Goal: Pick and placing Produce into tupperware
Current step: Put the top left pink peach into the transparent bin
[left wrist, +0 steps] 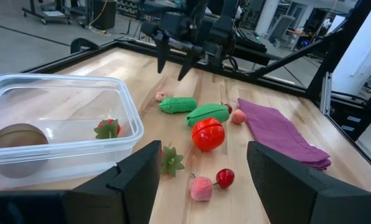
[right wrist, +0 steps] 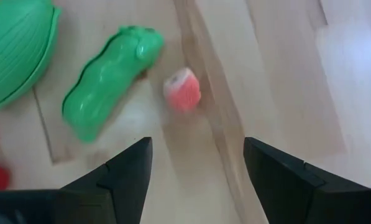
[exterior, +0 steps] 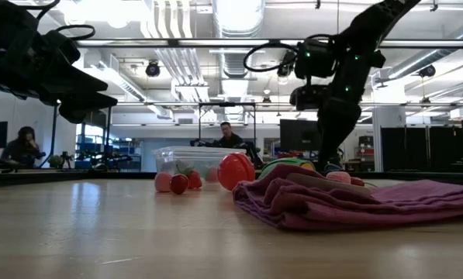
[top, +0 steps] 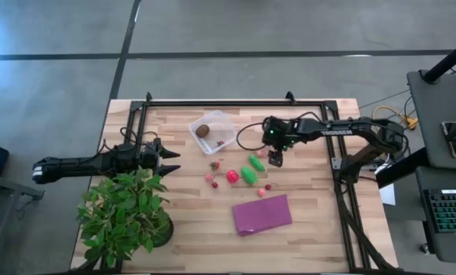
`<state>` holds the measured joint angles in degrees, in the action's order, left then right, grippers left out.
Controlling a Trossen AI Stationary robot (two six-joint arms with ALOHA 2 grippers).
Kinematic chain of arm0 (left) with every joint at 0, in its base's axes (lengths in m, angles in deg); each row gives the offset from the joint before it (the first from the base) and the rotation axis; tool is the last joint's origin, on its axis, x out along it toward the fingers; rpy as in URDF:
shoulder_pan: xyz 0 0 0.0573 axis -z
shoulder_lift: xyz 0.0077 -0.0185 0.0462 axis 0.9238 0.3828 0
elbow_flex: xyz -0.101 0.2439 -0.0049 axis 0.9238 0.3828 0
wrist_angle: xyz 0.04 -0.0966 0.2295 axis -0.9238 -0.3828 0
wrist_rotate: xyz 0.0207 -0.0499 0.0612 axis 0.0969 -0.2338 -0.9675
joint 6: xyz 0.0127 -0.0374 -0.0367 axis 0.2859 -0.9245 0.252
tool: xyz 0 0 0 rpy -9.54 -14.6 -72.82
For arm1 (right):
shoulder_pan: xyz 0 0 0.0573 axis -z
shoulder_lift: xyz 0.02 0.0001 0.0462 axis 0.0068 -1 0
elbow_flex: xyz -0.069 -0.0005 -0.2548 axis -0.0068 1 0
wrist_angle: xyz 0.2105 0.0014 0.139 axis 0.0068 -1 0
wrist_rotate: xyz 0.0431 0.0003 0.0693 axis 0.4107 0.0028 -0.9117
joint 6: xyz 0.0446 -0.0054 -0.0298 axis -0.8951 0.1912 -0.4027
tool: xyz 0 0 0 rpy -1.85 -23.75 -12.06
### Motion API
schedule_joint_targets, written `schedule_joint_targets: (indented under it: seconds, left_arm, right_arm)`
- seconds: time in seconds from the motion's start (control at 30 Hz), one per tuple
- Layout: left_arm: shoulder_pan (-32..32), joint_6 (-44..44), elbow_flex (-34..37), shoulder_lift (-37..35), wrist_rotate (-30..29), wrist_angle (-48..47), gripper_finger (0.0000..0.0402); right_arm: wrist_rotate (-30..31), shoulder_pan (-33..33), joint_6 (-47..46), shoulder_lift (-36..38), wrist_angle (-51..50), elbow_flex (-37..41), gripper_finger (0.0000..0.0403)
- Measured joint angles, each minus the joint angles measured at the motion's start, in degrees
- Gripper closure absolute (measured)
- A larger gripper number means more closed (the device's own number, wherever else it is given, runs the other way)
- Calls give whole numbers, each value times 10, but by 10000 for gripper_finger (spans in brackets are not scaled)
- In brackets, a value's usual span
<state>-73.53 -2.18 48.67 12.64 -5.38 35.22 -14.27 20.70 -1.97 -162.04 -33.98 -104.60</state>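
The clear square tupperware [top: 212, 131] stands at the far middle of the table and holds a brown ball [left wrist: 17, 138] and a strawberry [left wrist: 109, 128]. The other produce lies loose on the table in front of it: two green oblong pieces [top: 256, 162] [top: 248, 175], a red round one [top: 232, 176], three pink pieces [right wrist: 183, 91] and small red berries [left wrist: 225, 178]. My right gripper [top: 276, 160] hangs open above the table, pointing steeply down over a pink piece and the nearer green piece [right wrist: 110, 73], touching nothing. My left gripper [top: 169, 156] waits open at the left, level, facing the tupperware.
A folded purple cloth [top: 262, 215] lies toward the near edge, right of centre. A leafy potted plant [top: 124, 214] stands at the near left corner, just beside my left arm. A black frame [top: 235, 101] runs round the table's edges.
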Motion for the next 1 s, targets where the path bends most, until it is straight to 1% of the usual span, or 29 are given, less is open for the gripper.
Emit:
schedule_joint_targets:
  seconds: [0.1,0.23,0.33,0.57,0.73,1.0]
  left_arm:
    - [0,0,0,1,0,0,178]
    - [0,0,0,0,0,-1,178]
    - [0,0,0,1,0,1,178]
    - [0,0,0,0,0,0,178]
    - [0,0,0,0,0,0,178]
    - [0,0,0,1,0,0,178]
  right_arm:
    - [0,0,1,-1,45,7,161]
    - [1,0,40,-4,74,8,165]
    - [0,0,61,-14,71,8,165]
    - [-5,-21,75,-68,79,8,161]
    - [0,-22,74,-74,94,6,162]
    - [0,-22,71,-90,120,6,176]
